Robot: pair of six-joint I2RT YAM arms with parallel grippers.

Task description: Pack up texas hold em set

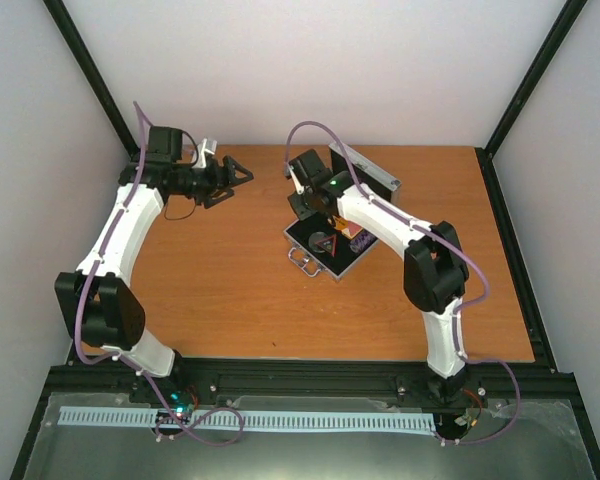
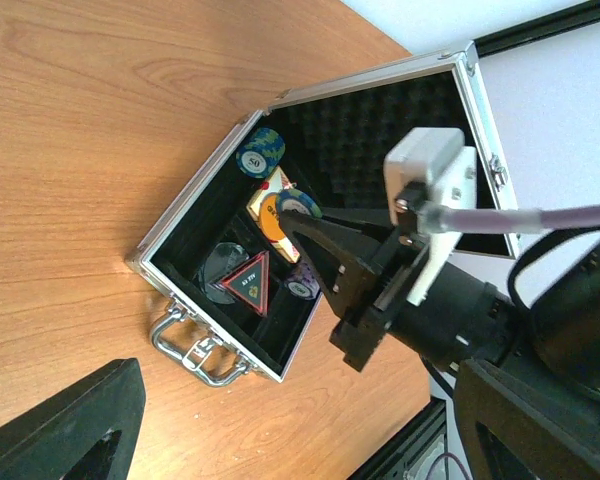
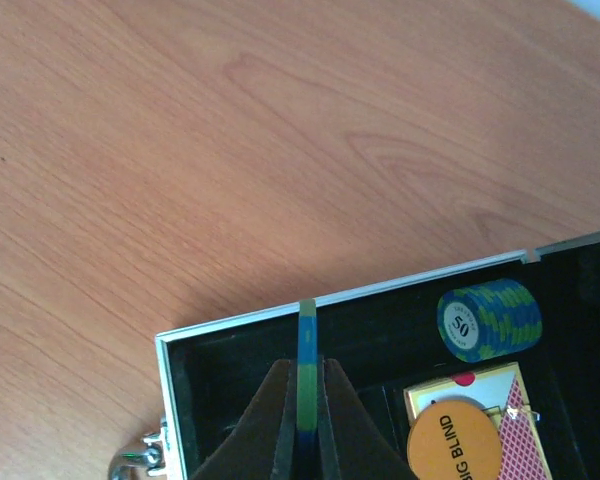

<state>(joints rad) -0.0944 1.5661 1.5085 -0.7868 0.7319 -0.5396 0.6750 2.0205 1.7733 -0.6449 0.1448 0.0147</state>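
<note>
Blue-green poker chip [image 3: 307, 345] pinched on edge in my right claw [image 3: 307, 372], low in frame, over the open aluminium case [image 3: 242, 319].
Packing chips is the step in hand. Next, I judge, I must lower into the black compartment left of the 50-chip stack [image 3: 488, 320] and let go. My left claw [image 1: 238, 180] hangs wide open and empty, upper left of the overhead view.

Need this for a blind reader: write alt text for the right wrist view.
The right gripper pinches a blue-green chip on edge over the open silver case. Inside lie a chip stack marked 50 and an orange Big Blind disc.
</note>
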